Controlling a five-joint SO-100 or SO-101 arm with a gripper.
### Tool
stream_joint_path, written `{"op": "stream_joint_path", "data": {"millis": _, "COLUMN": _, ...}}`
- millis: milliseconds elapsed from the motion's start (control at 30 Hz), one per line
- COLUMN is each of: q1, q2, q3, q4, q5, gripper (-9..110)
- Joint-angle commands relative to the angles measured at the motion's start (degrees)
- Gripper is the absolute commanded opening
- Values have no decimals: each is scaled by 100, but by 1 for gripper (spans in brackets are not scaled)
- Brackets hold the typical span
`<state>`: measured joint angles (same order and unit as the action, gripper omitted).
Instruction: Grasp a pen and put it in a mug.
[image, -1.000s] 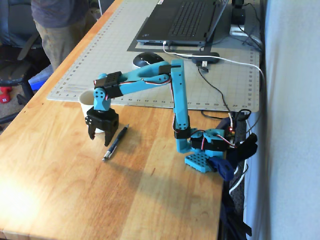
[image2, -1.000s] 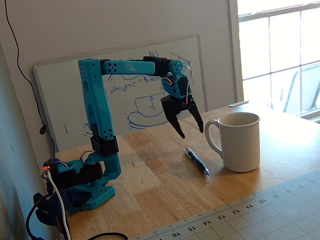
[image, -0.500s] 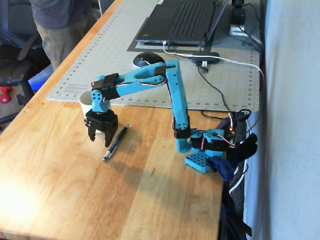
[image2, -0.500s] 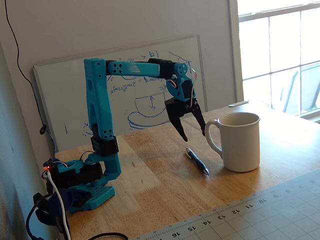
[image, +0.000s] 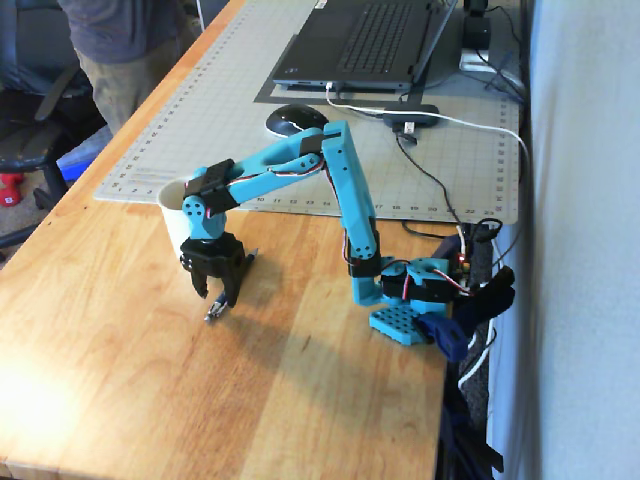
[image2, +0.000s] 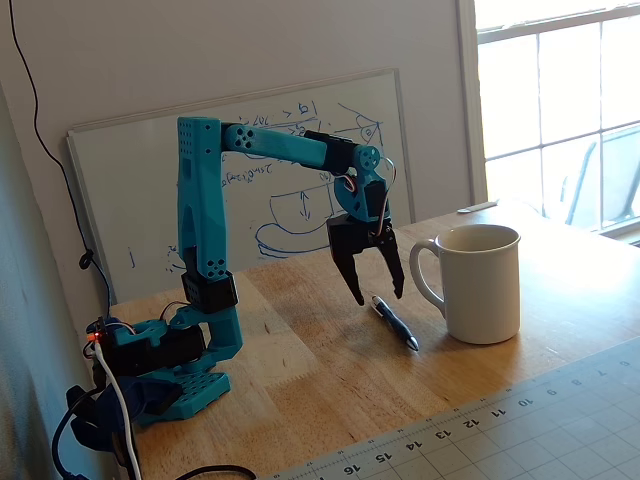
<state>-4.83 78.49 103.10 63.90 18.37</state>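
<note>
The dark pen (image2: 396, 323) lies flat on the wooden table, a little left of the mug (image2: 484, 285) in a fixed view. The cream-white mug stands upright with its handle toward the pen. My gripper (image2: 378, 295) is open and points down, its fingertips just above the pen's far end, one on each side of it. They hold nothing. In the other fixed view the gripper (image: 217, 297) covers the middle of the pen (image: 213, 312), and the mug (image: 175, 210) stands partly hidden behind the arm.
A grey cutting mat (image: 250, 90) lies beyond the mug with a laptop (image: 365, 40), a mouse (image: 293, 119) and cables (image: 440, 175) on it. A whiteboard (image2: 290, 180) leans on the wall. A person (image: 120, 50) stands at the table's far left corner.
The arm has reached forward and the open gripper has come down from well above the table to just over the pen. Pen and mug have not moved.
</note>
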Motion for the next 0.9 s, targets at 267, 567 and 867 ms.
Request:
{"op": "stream_joint_path", "data": {"millis": 267, "q1": 53, "q2": -62, "q3": -88, "q4": -97, "q5": -79, "gripper": 21}}
{"op": "stream_joint_path", "data": {"millis": 567, "q1": 53, "q2": -193, "q3": -62, "q4": -97, "q5": -62, "gripper": 17}}
{"op": "stream_joint_path", "data": {"millis": 867, "q1": 53, "q2": -272, "q3": -149, "q4": -105, "q5": -9, "gripper": 0}}
